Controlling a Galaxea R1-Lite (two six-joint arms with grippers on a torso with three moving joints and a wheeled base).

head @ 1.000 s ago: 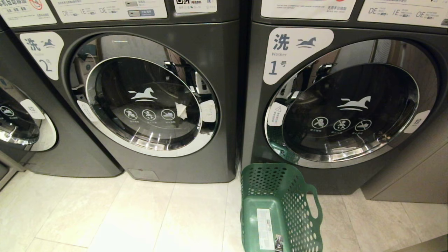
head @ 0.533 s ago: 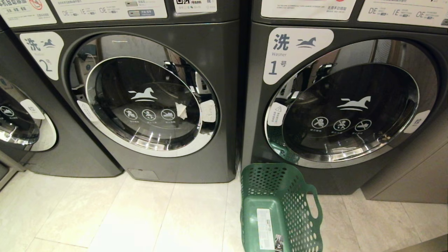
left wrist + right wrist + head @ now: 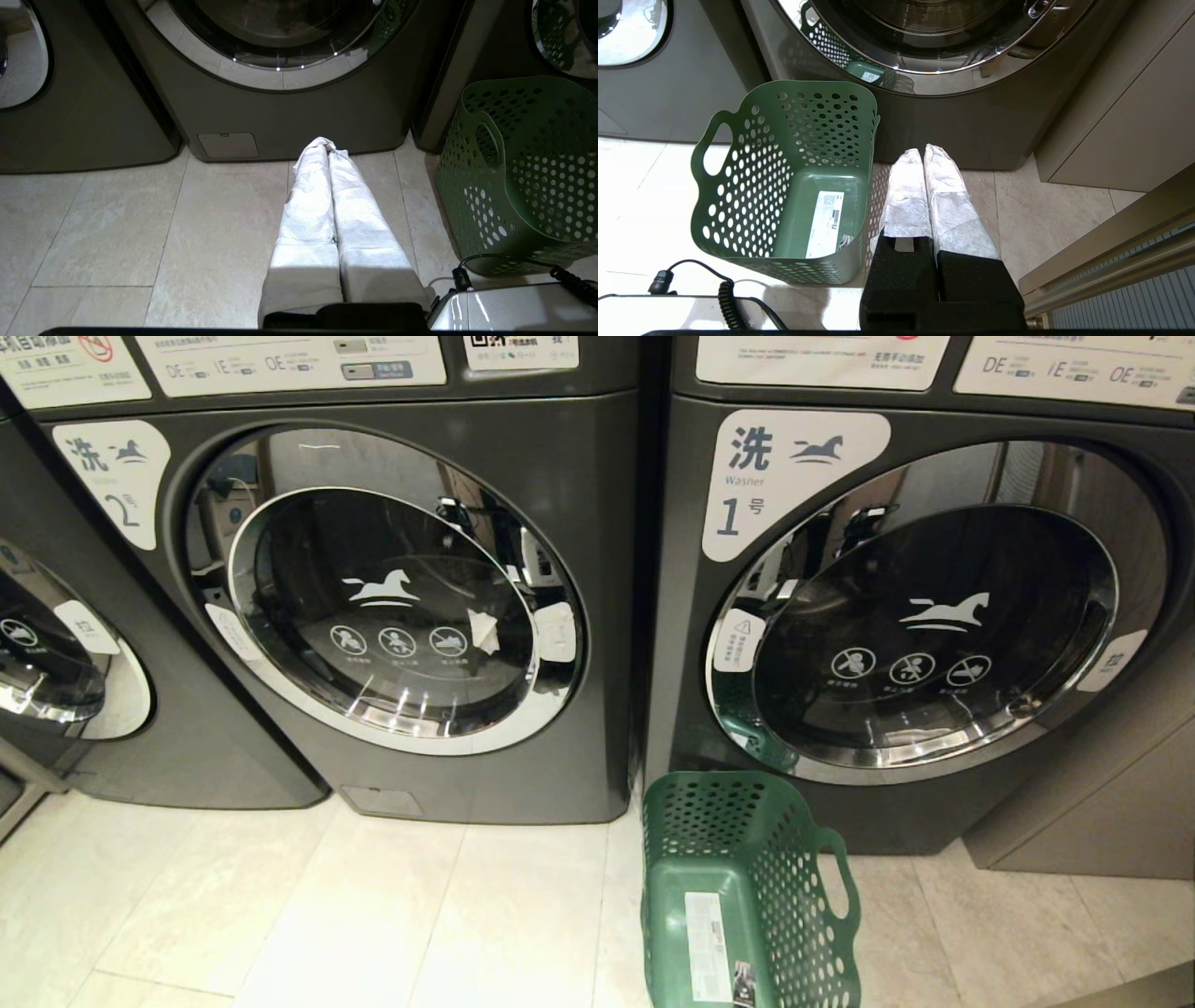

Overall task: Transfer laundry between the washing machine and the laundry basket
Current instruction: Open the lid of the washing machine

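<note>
**Robot facing washing machines 2 and 1; scene unchanged from one second before.**

The washing machine point(image 3: 392, 588) marked "2" has its door shut, as before; the machine marked "1" point(image 3: 934, 616) stands to its right. The laundry basket point(image 3: 747, 896) rests on the tiled floor point(image 3: 327, 915) before machine 1, in the same spot, with no cloth inside it. The left gripper point(image 3: 329, 148) and right gripper point(image 3: 923, 150), both with cloth-wrapped fingers pressed together and holding nothing, hang low over the floor, either side of the basket.
</note>
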